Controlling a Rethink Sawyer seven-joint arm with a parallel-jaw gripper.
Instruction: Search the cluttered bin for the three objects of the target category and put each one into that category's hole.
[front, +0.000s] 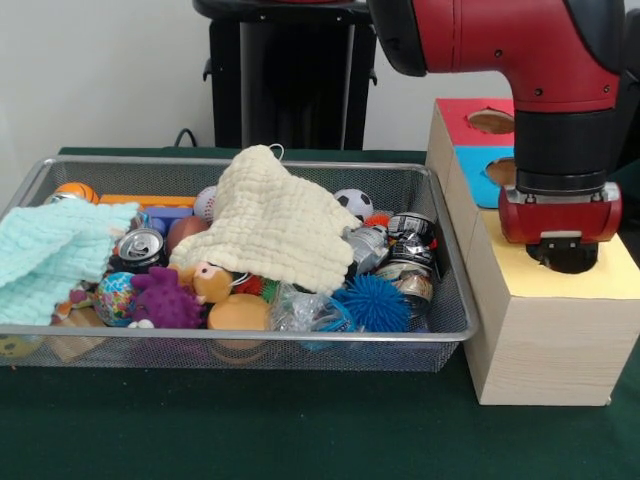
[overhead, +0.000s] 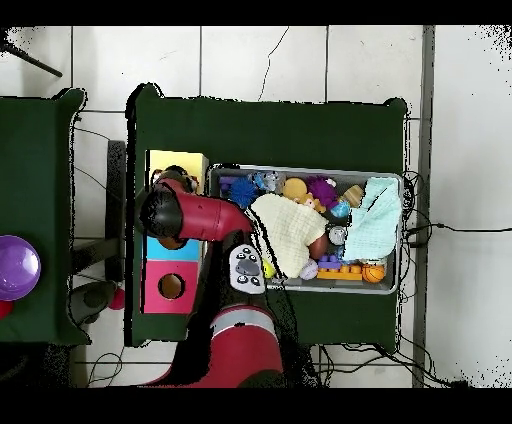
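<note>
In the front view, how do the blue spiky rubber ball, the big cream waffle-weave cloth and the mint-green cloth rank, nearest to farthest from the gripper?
The gripper is over the yellow-topped wooden box.
1. Blue spiky rubber ball, bin's right end.
2. Big cream waffle-weave cloth, middle.
3. Mint-green cloth, left end.

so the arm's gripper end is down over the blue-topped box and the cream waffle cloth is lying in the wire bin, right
Not quite. The front view shows the gripper down over the yellow-topped box, not the blue-topped box, which sits behind it. The cream waffle cloth does lie in the wire bin.
</note>
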